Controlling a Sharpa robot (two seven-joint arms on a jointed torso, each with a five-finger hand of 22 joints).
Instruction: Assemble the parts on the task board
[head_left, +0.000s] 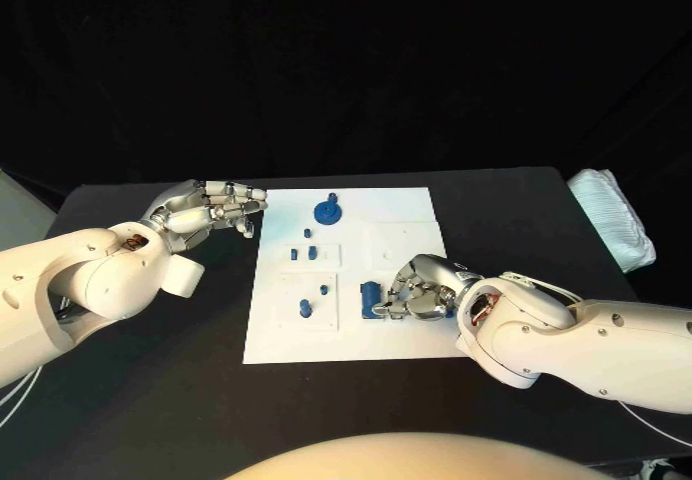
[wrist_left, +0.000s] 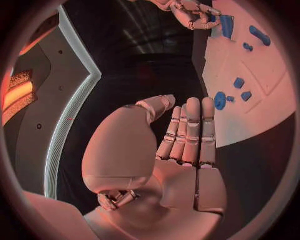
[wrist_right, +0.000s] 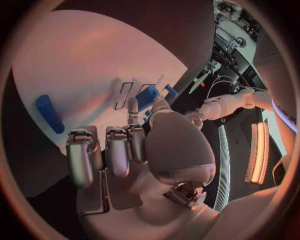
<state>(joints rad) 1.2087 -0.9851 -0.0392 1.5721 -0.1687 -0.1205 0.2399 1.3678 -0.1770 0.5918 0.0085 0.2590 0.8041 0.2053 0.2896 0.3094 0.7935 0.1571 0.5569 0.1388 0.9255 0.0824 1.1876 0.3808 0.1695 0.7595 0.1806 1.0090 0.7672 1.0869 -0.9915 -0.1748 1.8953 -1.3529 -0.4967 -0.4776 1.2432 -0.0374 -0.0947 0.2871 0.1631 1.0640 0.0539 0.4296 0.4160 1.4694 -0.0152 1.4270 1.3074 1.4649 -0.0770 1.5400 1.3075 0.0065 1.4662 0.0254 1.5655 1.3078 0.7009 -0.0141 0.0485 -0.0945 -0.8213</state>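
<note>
The white task board (head_left: 361, 335) lies in the middle of the black table. My right hand (head_left: 421, 290) hovers over its right side with the fingers curled in. Thumb and a finger are near a blue block (head_left: 372, 297) that stands on the board; the right wrist view shows this blue block (wrist_right: 148, 96) beyond the fingertips. A blue cylinder (head_left: 306, 307) lies further left, with a small piece (head_left: 325, 290) beside it. A round blue part (head_left: 330, 211) stands at the far edge, and two small pieces (head_left: 303, 253) sit below it. My left hand (head_left: 209, 208) hovers off the board's far left corner, fingers extended, holding nothing.
A crumpled white bag (head_left: 613, 215) lies at the table's right edge. Bare black table (head_left: 159, 400) surrounds the board on the left and in front. Recessed square outlines (head_left: 404, 235) mark the board's right half.
</note>
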